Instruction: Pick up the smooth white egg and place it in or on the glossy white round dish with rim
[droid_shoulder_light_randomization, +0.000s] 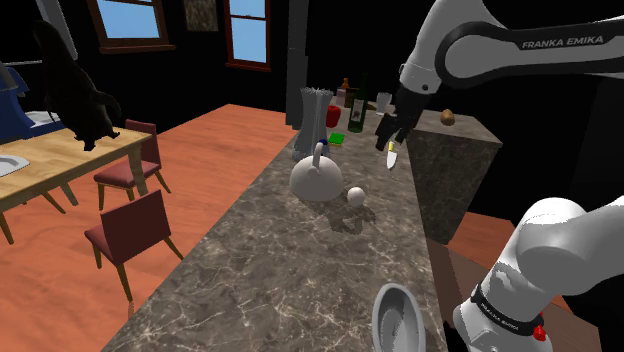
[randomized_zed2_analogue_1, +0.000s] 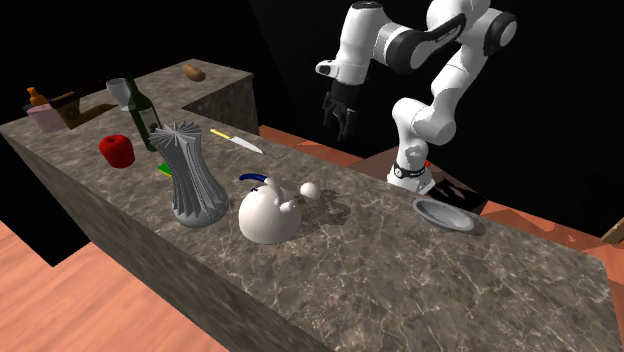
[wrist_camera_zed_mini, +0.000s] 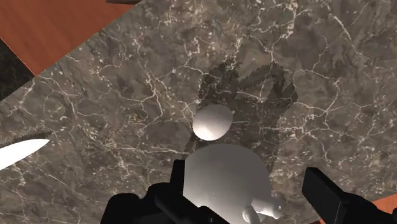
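One white egg lies on the marbled counter, just beside one white kettle. One round rimmed dish sits well apart, near the stand. The single end effector hovers above, fingers spread, holding nothing. One knife lies beyond.

**A home kitchen with a dining corner**

A long marble counter carries kitchen things: a white kettle, a dark bottle, a red apple and a knife. At the shoulder view's left, a wooden dining table and red chairs stand on a wooden floor; windows are in the far wall
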